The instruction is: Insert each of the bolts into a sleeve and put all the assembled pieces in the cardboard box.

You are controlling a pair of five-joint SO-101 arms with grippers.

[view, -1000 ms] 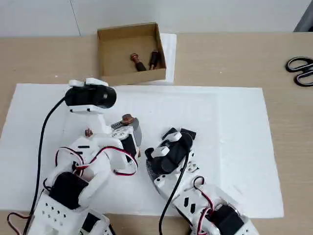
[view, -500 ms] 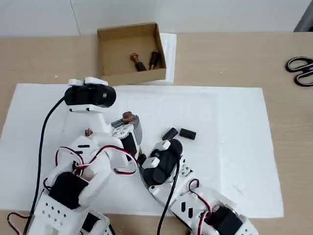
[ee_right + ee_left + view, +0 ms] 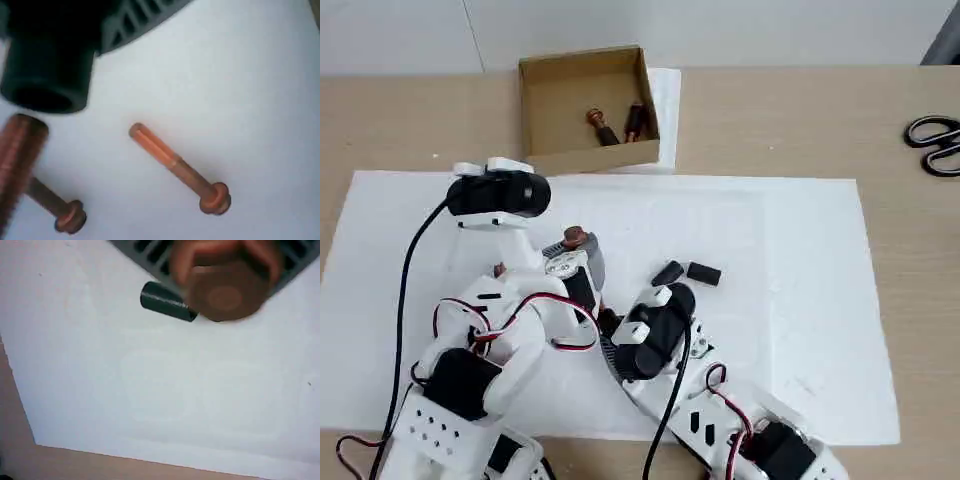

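Right claw [image 3: 65,30] has withdrawn nearward, clamped on a sleeve [image 3: 46,80], beside left claw [image 3: 580,265] gripping a bolt [image 3: 575,237]; insertion appears next.

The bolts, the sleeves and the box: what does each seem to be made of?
Each bolt looks like metal, copper-coloured with a soft sheen; one shank shows fine threads. Each sleeve is black and matt, a smooth tube, likely plastic or rubber; the look leaves it open. The cardboard box is brown, dull paperboard with folded walls.
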